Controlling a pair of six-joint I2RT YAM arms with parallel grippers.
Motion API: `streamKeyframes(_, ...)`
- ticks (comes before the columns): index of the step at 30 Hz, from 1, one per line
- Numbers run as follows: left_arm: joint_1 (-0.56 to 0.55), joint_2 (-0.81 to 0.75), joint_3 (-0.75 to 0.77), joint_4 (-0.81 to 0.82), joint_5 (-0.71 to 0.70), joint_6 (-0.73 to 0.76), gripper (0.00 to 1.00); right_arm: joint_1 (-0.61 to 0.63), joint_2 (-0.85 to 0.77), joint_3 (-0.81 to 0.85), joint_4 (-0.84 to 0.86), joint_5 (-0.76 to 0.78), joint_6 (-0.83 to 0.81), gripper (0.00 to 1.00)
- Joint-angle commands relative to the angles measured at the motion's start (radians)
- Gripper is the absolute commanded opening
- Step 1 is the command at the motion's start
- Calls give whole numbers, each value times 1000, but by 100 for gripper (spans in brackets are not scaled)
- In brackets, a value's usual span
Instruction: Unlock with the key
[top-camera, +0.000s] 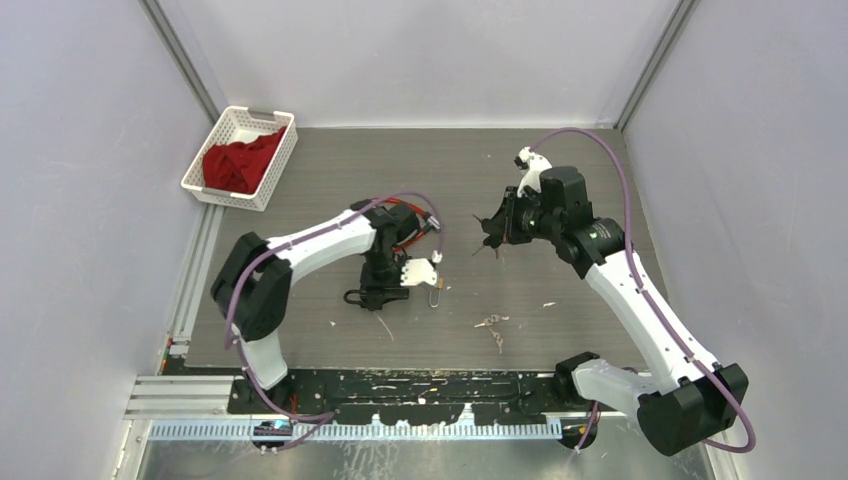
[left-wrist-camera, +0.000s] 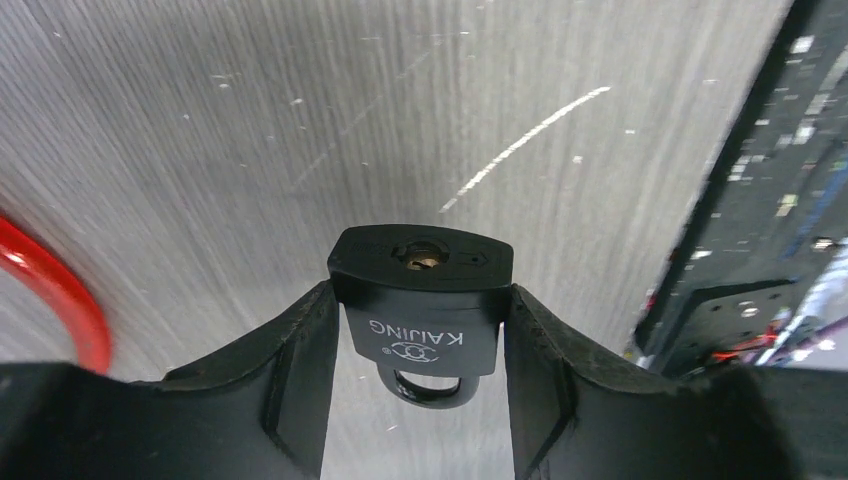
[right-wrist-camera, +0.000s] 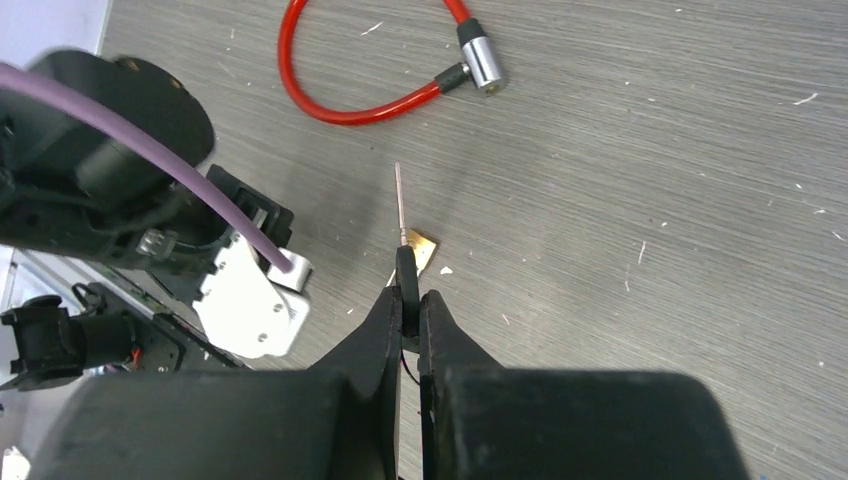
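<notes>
the padlock (left-wrist-camera: 420, 315) is black and sits in the lower middle of the left wrist view, pinched between the two fingers (left-wrist-camera: 300, 370) of the left gripper (left-wrist-camera: 420, 292), which press against its two flat sides. its keyhole (left-wrist-camera: 424, 256) faces up toward the camera, and its shackle (left-wrist-camera: 425, 392) points toward the bottom of the frame. the word "kaijing" is printed in pale capitals on the body, upside down in this view, with a small round logo under it.

the key (right-wrist-camera: 400, 205) is in the centre of the right wrist view, its dark head clamped between the fingertips of the right gripper (right-wrist-camera: 410, 300), which are pressed nearly together on it. the thin shaft sticks straight out past the tips, toward the upper part of the frame. a small brass-coloured piece (right-wrist-camera: 421, 247) shows just beside the key; whether it touches the key cannot be told.

in the top view the two grippers are near the middle of the frame and apart from each other, the left one low over the table.

a red cable lock (right-wrist-camera: 330, 105) with a silver end lies on the table in the upper part of the right wrist view.
</notes>
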Motion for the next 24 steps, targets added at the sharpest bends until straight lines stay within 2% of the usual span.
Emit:
streamKeyframes(1, -83, 41, 81, -32, -239, -46, 0, 3, -12, 65, -16, 72, 7, 1)
streamKeyframes(6, -149, 66, 19, 63, -401, -29, 0, 2, -20, 66, -18, 102, 20, 1)
streamKeyframes(11, -176, 106, 2, 127, -419, -35, 0, 3, -27, 70, -20, 119, 26, 1)
streamKeyframes(12, -181, 119, 10, 131, -430, -40, 3, 3, -28, 71, -22, 118, 26, 1)
streamKeyframes(13, -191, 134, 17, 139, -449, -47, 8, 2, -28, 72, -23, 119, 27, 1)
streamKeyframes(15, -206, 162, 20, 164, -489, -49, 23, 3, -31, 69, -24, 119, 30, 1)
streamKeyframes(16, -210, 168, 22, 176, -502, -49, 36, 2, -34, 68, -23, 119, 33, 1)
streamKeyframes(18, -214, 167, 27, 188, -507, -55, 74, 3, -39, 64, -23, 119, 36, 1)
streamKeyframes(19, -214, 156, 29, 188, -499, -57, 90, 3, -40, 61, -23, 120, 37, 1)
streamKeyframes(20, -214, 140, 26, 189, -490, -55, 99, 3, -41, 61, -22, 120, 37, 1)
streamKeyframes(24, -198, 37, 26, 149, -419, -11, 99, 3, -38, 57, -23, 115, 37, 1)
